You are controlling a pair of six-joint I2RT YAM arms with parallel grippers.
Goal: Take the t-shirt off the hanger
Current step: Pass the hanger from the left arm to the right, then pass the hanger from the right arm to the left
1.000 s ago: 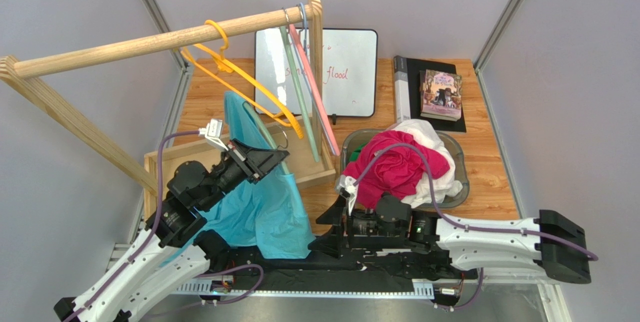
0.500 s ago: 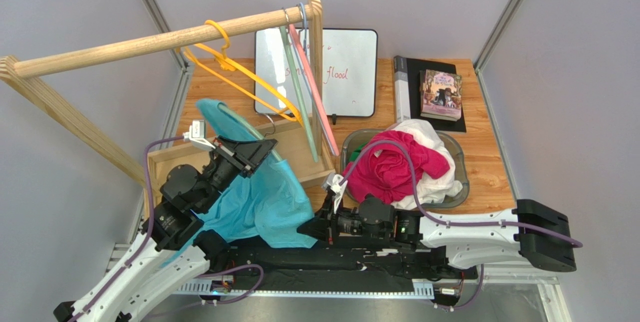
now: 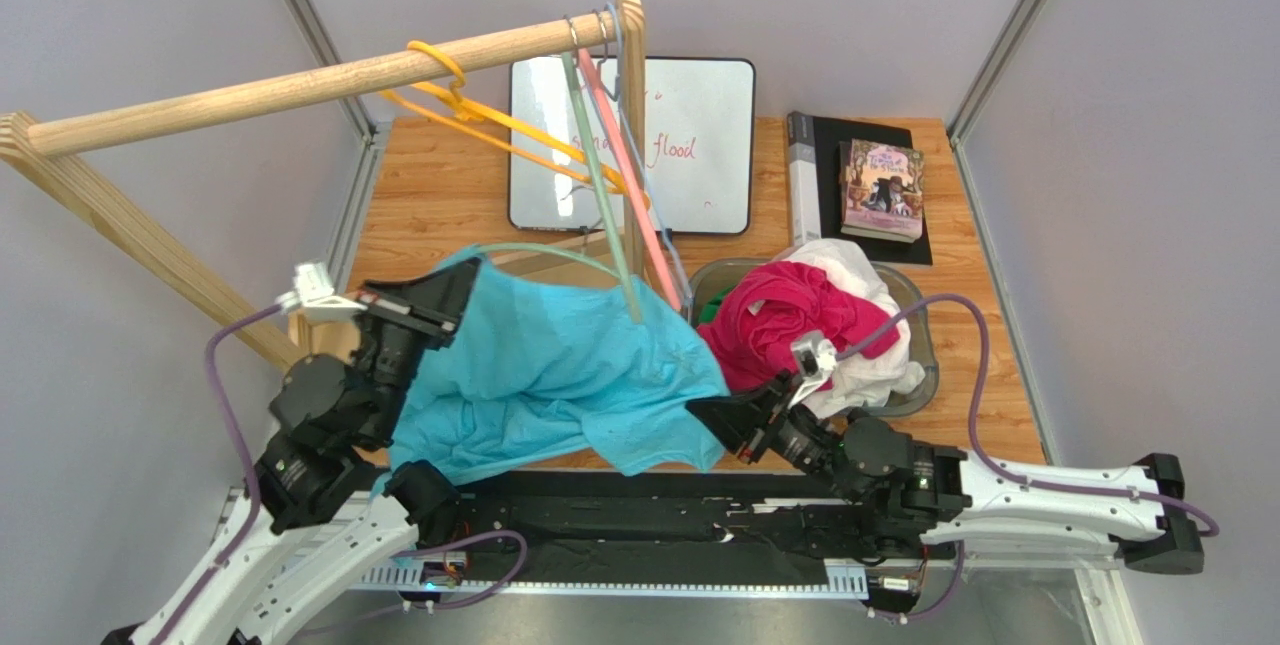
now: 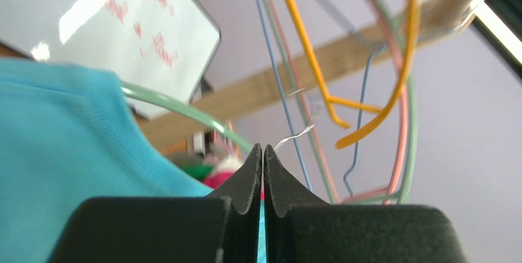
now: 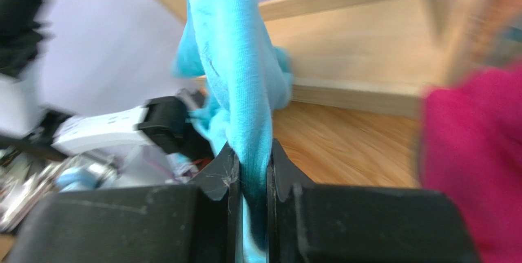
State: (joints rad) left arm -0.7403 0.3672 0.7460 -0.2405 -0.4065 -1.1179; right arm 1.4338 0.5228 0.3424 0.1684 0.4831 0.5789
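Wooden tabletop (image 3: 436, 180), grey walls, timber rail (image 3: 301, 83) running across the upper left with spare hangers bunched at its right end. Whiteboard (image 3: 706, 90) stood upright at the back; bin (image 3: 920, 369) of clothes stood to the right.

- T-shirt (image 3: 556, 368), teal, hung stretched in the air between the two arms, above the near half of the table.
- Pale green hanger (image 3: 541, 251) was partly inside it; one curved shoulder showed above the cloth. Could not tell whether its hook was on the rail.
- Left gripper (image 4: 263, 150): fingers pressed tight together, a sliver of teal between them lower down. It looked like a thin pinch at the shirt's upper left edge.
- Right gripper (image 5: 251, 153): closed on a thick bunched fold at the shirt's right corner, just beside the bin.

Risks as I judged them:
- With both arms pulling outward and the hanger inside, the neck or shoulder seam could strain instead of sliding off.
- The left pinch looked slight; more tension might pull the cloth free and drop that side.
- The hanger could swing into the orange hanger (image 3: 481, 120) and its neighbours and tangle.
- The right arm worked close to the magenta garment (image 3: 781, 330); a backward pull could drag it out of the bin.
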